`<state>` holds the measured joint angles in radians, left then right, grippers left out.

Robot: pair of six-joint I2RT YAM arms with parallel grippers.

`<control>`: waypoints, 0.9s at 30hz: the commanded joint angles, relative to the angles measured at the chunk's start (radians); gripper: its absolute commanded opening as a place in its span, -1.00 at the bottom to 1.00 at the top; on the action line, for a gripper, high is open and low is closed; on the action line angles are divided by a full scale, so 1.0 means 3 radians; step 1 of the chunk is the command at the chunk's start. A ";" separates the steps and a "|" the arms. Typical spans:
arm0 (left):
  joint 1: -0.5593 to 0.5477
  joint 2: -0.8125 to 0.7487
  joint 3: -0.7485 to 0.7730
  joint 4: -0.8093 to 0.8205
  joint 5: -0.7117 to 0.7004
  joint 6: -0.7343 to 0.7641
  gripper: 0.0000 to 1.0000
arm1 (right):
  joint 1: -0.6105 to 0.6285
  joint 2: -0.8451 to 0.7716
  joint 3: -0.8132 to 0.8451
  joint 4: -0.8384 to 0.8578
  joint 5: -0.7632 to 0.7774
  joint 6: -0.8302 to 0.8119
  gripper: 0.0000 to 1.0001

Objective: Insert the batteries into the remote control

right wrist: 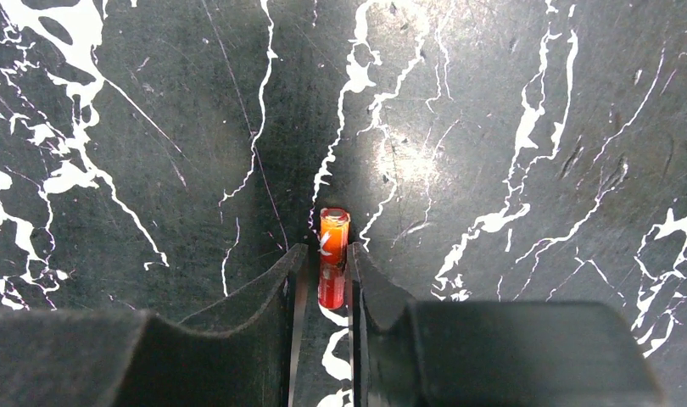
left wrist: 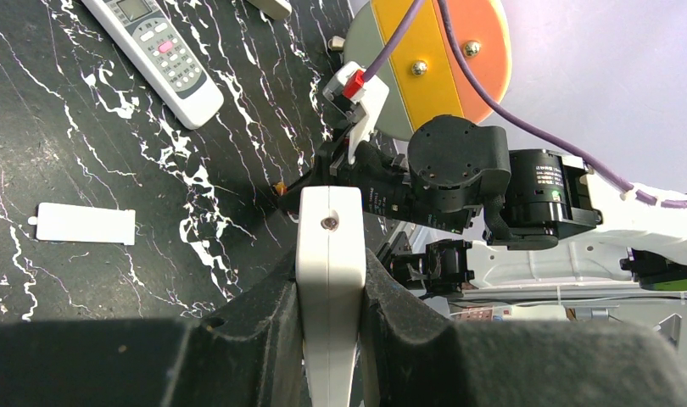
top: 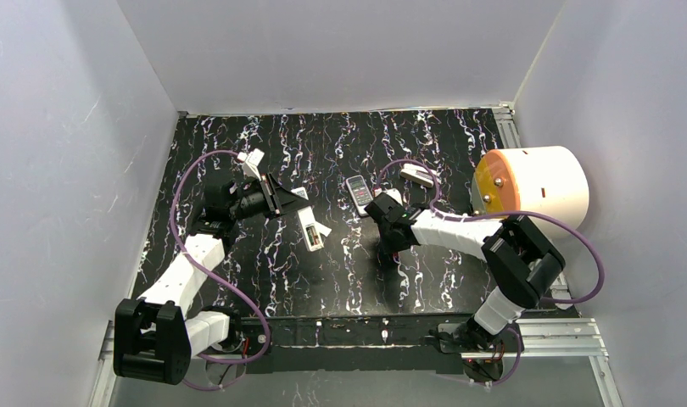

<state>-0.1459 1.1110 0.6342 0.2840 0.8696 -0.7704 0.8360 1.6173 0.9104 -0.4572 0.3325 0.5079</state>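
**Top external view.** The black, white-veined tabletop [top: 340, 284] is walled in by pale panels. The left end effector [top: 294, 206] reaches in from the left and holds a white remote [top: 309, 231] by one end. The remote's far end points toward the near edge, and a dark recess shows in its upper face. The right end effector [top: 393, 246] points down at the tabletop near the middle, well apart from the white remote. Whether it carries anything cannot be told here. A grey keypad remote [top: 358, 193] lies just behind the right wrist. A white oblong object [top: 418, 175] lies farther back and to the right. A white drum [top: 544, 182] with an orange and yellow face lies on its side at the right edge.

**Left wrist view.** The left end effector's dark fingers [left wrist: 264, 314] stand narrow, pressed against both long sides of the white remote. The remote is seen end-on, with a small lens in its tip. Beyond it hangs the right arm, with a speck of orange at its tip close to the tabletop. A flat white cover plate [left wrist: 86, 223] lies on the tabletop to the left, and the grey keypad remote lies farther off.

**Right wrist view.** The right end effector's jaws stand part open around an orange-red battery [right wrist: 332, 254], not yet gripping it. The battery's long axis runs along the fingers, and its pale end projects past them. The marbled tabletop fills the background. Whether the battery touches it cannot be told.
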 commanded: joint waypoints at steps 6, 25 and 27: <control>0.0016 0.0009 0.0010 0.0040 0.0037 0.0001 -1.00 | 0.0033 0.0223 -0.0042 -0.0771 -0.0327 0.0183 -0.37; 0.0016 0.0007 -0.0015 0.0040 0.0027 0.0001 -1.00 | 0.0018 0.0366 -0.0080 -0.0279 0.0055 0.0164 -0.53; 0.0016 0.0031 -0.0018 0.0040 0.0022 -0.0001 -1.00 | 0.0015 0.0387 -0.0100 -0.0277 0.0055 0.0173 -0.64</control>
<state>-0.1459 1.1225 0.6292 0.2840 0.8642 -0.7704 0.8471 1.6436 0.9501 -0.5465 0.3088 0.5465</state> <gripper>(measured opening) 0.206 0.229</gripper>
